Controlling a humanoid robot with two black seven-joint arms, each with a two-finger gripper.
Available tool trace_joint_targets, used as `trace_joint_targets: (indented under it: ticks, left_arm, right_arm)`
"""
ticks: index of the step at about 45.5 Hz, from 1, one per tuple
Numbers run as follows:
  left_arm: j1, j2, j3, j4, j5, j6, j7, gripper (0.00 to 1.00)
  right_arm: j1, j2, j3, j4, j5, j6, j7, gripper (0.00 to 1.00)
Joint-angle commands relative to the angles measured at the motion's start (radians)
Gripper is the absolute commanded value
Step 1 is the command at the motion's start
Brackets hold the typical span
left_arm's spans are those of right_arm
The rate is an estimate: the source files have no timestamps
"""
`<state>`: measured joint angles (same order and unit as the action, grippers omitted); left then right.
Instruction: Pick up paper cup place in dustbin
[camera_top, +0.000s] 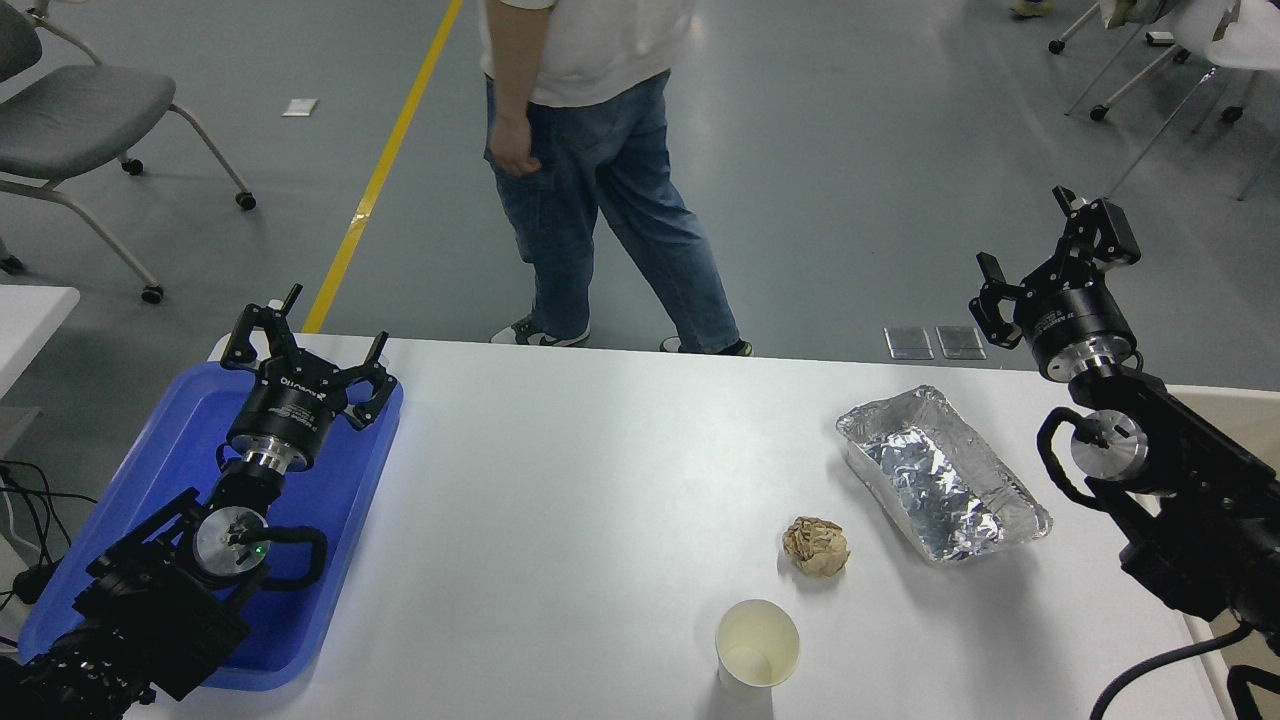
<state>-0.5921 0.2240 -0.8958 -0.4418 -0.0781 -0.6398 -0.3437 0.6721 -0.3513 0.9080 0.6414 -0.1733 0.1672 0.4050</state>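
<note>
since the paper cup (757, 645) stands upright near the table's (600, 480) front edge, its long axis vertical and mouth up, you'll find it well below and left of the right gripper (1045, 255), which hangs released, fingers spread, over the far right edge. that arm looks nearer than the left gripper (300, 345), parked open over the blue tray (150, 470). the dustbin (1225, 415) shows only as a beige sliver behind the right arm.

- Both arms are matte black, jointed, with looped black cables.
- The left hand (300, 345) has a black cylindrical body with white lettering above a silver collar.
- The right hand (1050, 265) looks alike, with a polished silver wrist disc.
- A green light glows on the left wrist.
</note>
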Motion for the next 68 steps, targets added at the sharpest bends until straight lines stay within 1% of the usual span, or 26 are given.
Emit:
trace_joint_targets:
  ticks: [1, 8, 12, 21, 30, 40, 44, 51, 59, 63, 68]
  left_arm:
    - [0.000, 0.000, 0.000, 0.000, 0.000, 0.000, 0.000, 1.00]
    - [0.000, 0.000, 0.000, 0.000, 0.000, 0.000, 0.000, 1.00]
    - [0.000, 0.000, 0.000, 0.000, 0.000, 0.000, 0.000, 1.00]
    - [0.000, 0.000, -0.002, 0.000, 0.000, 0.000, 0.000, 1.00]
    - [0.000, 0.000, -0.002, 0.000, 0.000, 0.000, 0.000, 1.00]
    - [0.000, 0.000, -0.002, 0.000, 0.000, 0.000, 0.000, 1.00]
    - [0.000, 0.000, 0.000, 0.000, 0.000, 0.000, 0.000, 1.00]
    - [0.000, 0.000, 0.000, 0.000, 0.000, 0.000, 0.000, 1.00]
    - [0.000, 0.000, 0.000, 0.000, 0.000, -0.001, 0.000, 1.00]
    - [0.000, 0.000, 0.000, 0.000, 0.000, -0.001, 0.000, 1.00]
    - [0.000, 0.000, 0.000, 0.000, 0.000, -0.001, 0.000, 1.00]
  right_arm:
    - [0.003, -0.009, -0.009, 0.000, 0.000, 0.000, 0.000, 1.00]
    - [0.035, -0.020, -0.049, -0.037, -0.002, 0.000, -0.002, 1.00]
    - [0.064, -0.032, -0.118, -0.061, -0.002, 0.000, -0.002, 1.00]
    - [0.121, -0.109, -0.302, -0.066, 0.000, 0.000, -0.005, 1.00]
    - [0.240, -0.175, -0.644, -0.062, 0.000, 0.000, -0.006, 1.00]
    - [0.444, -0.221, -1.108, -0.045, 0.021, 0.003, -0.011, 1.00]
    - [0.529, -0.222, -1.312, -0.026, 0.025, 0.023, -0.012, 1.00]
    - [0.694, -0.207, -1.649, 0.078, 0.026, 0.066, -0.018, 1.00]
    - [0.810, -0.158, -1.805, 0.188, 0.020, 0.129, -0.025, 1.00]
    - [0.892, -0.141, -1.902, 0.289, 0.020, 0.150, -0.037, 1.00]
    - [0.984, -0.126, -1.962, 0.412, 0.014, 0.150, -0.038, 1.00]
